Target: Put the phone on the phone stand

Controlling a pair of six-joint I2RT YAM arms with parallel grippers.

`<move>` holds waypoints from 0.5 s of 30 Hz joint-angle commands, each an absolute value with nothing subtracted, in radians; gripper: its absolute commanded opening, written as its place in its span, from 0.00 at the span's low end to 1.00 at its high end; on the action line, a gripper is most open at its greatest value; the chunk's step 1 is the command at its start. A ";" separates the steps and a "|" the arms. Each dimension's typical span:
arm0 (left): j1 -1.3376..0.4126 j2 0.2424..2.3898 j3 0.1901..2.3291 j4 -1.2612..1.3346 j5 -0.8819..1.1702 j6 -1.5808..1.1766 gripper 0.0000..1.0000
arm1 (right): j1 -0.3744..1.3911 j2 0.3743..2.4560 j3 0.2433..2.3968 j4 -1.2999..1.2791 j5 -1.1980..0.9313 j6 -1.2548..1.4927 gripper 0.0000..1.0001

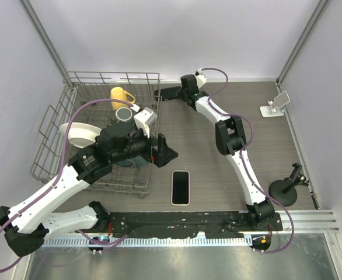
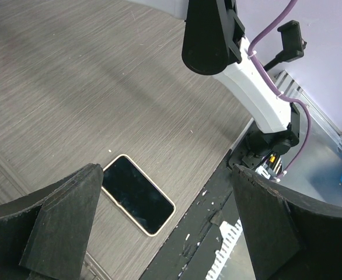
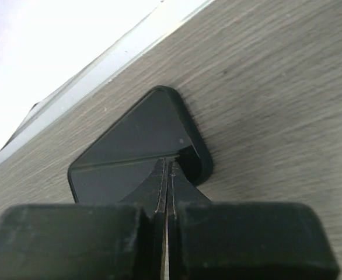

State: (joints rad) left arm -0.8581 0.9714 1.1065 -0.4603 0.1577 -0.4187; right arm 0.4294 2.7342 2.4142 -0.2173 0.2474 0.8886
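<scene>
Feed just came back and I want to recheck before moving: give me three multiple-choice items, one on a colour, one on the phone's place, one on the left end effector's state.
1. The mug in the dish rack is:
A. red
B. yellow
C. blue

2. Relative to the phone stand, the phone is:
A. resting on it
B. leaning on its side
C. flat on the table, far from it

3. The left end effector is:
A. open, holding nothing
B. shut on the phone
C. shut on nothing

Key:
1. B: the top view shows a yellow mug at the rack's far side.
2. C: the phone lies near the front edge, and the stand is at the far right.
3. A: the left wrist view shows its fingers wide apart, touching nothing.
</scene>
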 commanded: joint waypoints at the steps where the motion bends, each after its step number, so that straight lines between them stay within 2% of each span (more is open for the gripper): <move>1: -0.862 0.965 1.098 -0.407 0.172 -0.417 0.96 | 0.434 2.646 2.379 -0.377 0.310 0.842 0.01; 15: -0.864 0.960 1.097 -0.405 0.181 -0.434 0.96 | 0.445 2.542 2.257 -0.442 0.330 0.762 0.01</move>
